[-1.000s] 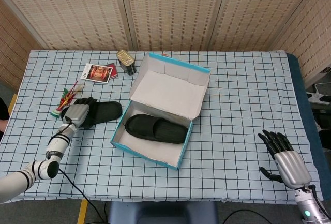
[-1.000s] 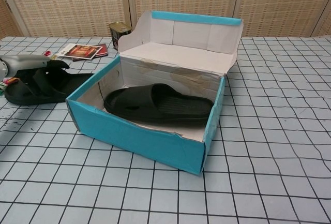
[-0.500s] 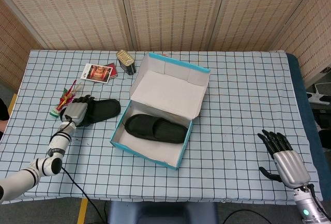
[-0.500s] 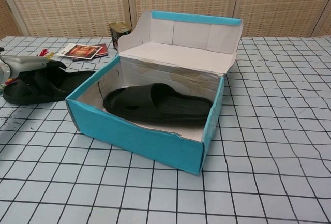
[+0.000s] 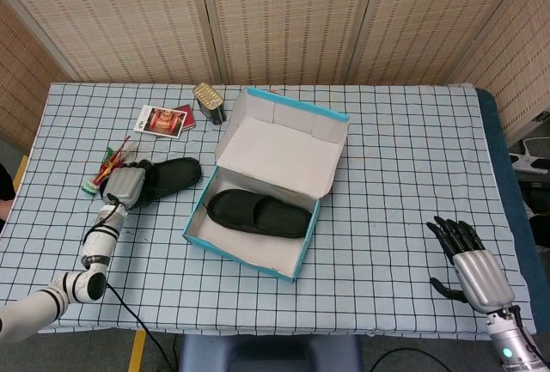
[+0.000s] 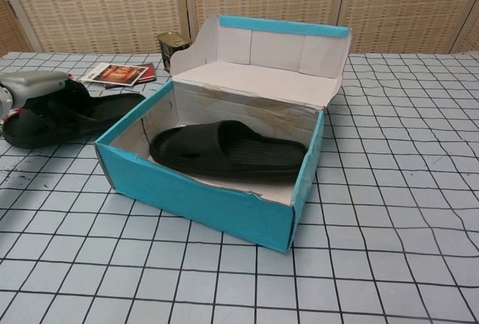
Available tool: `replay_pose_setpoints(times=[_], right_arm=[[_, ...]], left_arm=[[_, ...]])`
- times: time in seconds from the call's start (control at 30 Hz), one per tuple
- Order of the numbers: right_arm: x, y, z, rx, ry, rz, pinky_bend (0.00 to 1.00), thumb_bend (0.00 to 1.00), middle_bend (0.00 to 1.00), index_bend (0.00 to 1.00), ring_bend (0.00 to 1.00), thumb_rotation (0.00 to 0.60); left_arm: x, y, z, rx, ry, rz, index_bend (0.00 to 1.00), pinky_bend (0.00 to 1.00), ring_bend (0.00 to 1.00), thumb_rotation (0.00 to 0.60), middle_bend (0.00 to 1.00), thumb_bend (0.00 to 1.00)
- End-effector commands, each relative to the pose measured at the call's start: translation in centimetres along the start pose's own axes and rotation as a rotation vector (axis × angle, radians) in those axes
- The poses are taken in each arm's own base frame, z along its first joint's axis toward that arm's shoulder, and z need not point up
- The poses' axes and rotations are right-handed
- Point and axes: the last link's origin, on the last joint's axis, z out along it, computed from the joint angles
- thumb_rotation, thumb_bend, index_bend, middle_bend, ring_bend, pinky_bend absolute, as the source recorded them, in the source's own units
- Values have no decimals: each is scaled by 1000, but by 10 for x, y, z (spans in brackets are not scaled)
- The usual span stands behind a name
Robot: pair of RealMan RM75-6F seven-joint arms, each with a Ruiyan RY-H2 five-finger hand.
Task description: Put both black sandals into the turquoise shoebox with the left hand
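On the checked tabletop (image 5: 404,149), one turquoise shoebox (image 5: 266,185) is standing open, its lid tilted back toward the far edge. Two black sandals are present. One sandal (image 5: 260,212) is lying flat inside the box, along the box floor. The second sandal (image 5: 168,179) is sitting outside, to the left of the box and apart from its wall; in the chest view its heel end (image 6: 112,107) is reaching close to the box's left corner.

The left robot hand (image 5: 125,187) is gripping the toe end of the outside sandal, fingers wrapped over the strap region; in the chest view the silver back of the hand (image 6: 34,84) is lying over the shoe at the frame's left edge. Whether the sandal is resting on the cloth or raised slightly cannot be told.

The right robot hand (image 5: 468,256) is hanging near the front right corner of the tabletop, well apart from the box, fingers spread and holding nothing. It is showing only in the head view.

Other items, each counted once: a tin can (image 5: 209,101) behind the box's left rear corner, a picture card packet (image 5: 163,120) left of the can, and a bundle of red and green sticks (image 5: 107,164) just beyond the left robot hand.
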Motion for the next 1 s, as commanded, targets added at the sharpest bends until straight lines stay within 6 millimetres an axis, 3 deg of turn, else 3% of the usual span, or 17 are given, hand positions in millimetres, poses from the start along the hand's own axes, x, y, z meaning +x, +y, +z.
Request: replay_pose_setpoints(times=[0.03, 0.33, 0.63, 0.8, 1.0], right_arm=[[0, 0, 0, 1, 0, 0, 0, 126, 0, 0, 0, 600], [1, 0, -1, 3, 1, 2, 0, 126, 0, 0, 0, 600], [-2, -1, 0, 3, -8, -8, 0, 126, 0, 0, 0, 600], [-3, -2, 2, -1, -10, -15, 0, 126, 0, 0, 0, 600], [-7, -5, 4, 6, -26, -19, 0, 126, 0, 0, 0, 600]], left_arm=[[6, 0, -5, -14, 33, -4, 278, 495, 544, 600, 494, 561], [29, -2, -11, -40, 128, -35, 282, 493, 545, 600, 496, 560], [81, 5, -17, -122, 274, -76, 301, 497, 555, 600, 510, 560], [96, 27, -40, -271, 232, -197, 301, 492, 555, 600, 508, 560], [82, 61, -71, -471, 142, -216, 300, 487, 555, 600, 507, 560]])
